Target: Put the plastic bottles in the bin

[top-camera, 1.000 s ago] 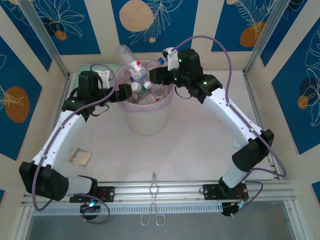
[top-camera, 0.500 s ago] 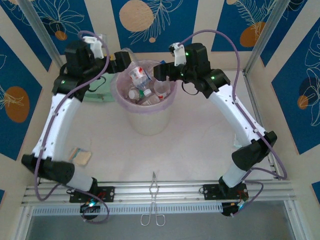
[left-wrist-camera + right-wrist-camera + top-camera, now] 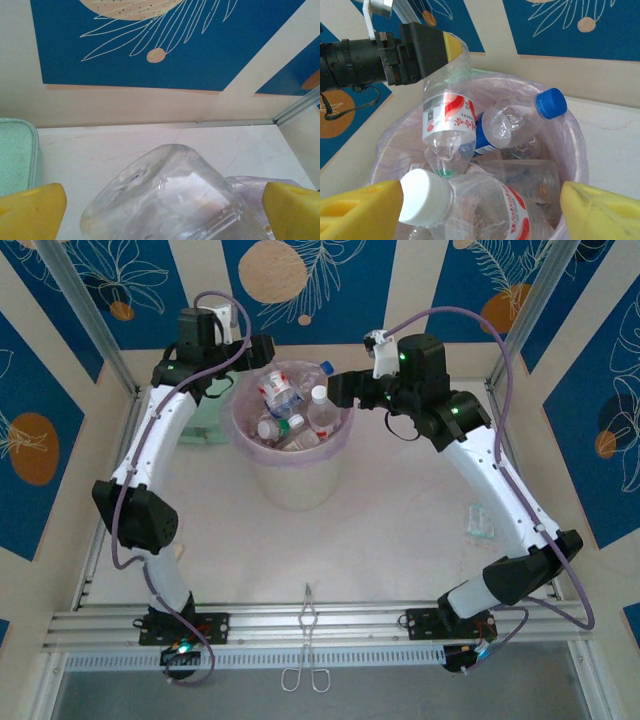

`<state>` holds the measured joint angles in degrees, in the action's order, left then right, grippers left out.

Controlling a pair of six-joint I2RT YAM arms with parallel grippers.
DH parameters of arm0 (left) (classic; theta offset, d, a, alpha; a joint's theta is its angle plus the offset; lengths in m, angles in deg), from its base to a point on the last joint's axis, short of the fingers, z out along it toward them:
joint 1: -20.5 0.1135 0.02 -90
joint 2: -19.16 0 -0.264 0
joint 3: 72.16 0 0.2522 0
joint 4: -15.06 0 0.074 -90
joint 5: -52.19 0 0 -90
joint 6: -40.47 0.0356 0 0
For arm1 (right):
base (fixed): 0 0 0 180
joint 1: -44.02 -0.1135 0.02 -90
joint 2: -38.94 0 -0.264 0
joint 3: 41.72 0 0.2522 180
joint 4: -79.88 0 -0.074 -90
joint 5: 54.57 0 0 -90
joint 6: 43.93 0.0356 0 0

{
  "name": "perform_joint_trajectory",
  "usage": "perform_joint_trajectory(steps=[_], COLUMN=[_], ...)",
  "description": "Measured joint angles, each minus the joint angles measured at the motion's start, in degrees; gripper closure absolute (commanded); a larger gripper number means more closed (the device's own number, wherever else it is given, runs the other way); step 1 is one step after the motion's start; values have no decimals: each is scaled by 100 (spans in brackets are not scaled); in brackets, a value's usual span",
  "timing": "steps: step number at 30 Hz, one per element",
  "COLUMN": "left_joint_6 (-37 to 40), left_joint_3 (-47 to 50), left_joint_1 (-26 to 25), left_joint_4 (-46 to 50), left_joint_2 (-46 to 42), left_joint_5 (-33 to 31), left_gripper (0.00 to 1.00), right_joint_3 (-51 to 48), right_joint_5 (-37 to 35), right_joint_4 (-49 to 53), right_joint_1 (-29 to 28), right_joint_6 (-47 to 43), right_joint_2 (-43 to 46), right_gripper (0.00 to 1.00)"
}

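The bin (image 3: 292, 485), white with a lilac bag, stands at the back centre and holds several plastic bottles. My left gripper (image 3: 262, 348) hangs open at its far-left rim. Its yellow fingers (image 3: 30, 212) stand wide on either side of the upturned base of a clear bottle (image 3: 170, 200), with gaps on both sides. That bottle (image 3: 447, 120) has a red label and stands neck down. My right gripper (image 3: 340, 390) is open over the right rim. A white-capped bottle (image 3: 470, 210) lies loose between its fingers, near a blue-capped one (image 3: 520, 120).
A mint-green case (image 3: 205, 420) lies left of the bin, against the back wall. Metal tongs (image 3: 305, 640) rest on the front rail. A small packet (image 3: 480, 522) lies on the table at the right. Patterned walls close in behind.
My left arm has swung up from the bin's left side to its far-left rim. The right gripper has opened wider and drawn back to the right, and the white-capped bottle now lies in the bin.
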<state>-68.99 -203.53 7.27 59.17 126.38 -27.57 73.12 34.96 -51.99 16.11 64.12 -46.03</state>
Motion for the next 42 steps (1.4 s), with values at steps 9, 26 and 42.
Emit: perform_joint_trajectory(steps=[9, 26, 42], left_joint_6=[-61, 356, 2317], left_joint_3=[-7, 374, 2389], left_joint_1=[2, 0, -671], left_joint_4=[-494, -861, -3265], left_joint_2=[11, -1241, -2037], left_joint_5=[236, 321, -1781], left_gripper=[35, 52, 54], right_joint_3=[-264, 293, -111], right_joint_5=[0, 243, 256], right_joint_4=[0, -142, -212], right_joint_1=[50, 105, 122], right_joint_6=[52, 68, 107], right_joint_2=[22, -87, -61], right_gripper=[18, 19, 19])
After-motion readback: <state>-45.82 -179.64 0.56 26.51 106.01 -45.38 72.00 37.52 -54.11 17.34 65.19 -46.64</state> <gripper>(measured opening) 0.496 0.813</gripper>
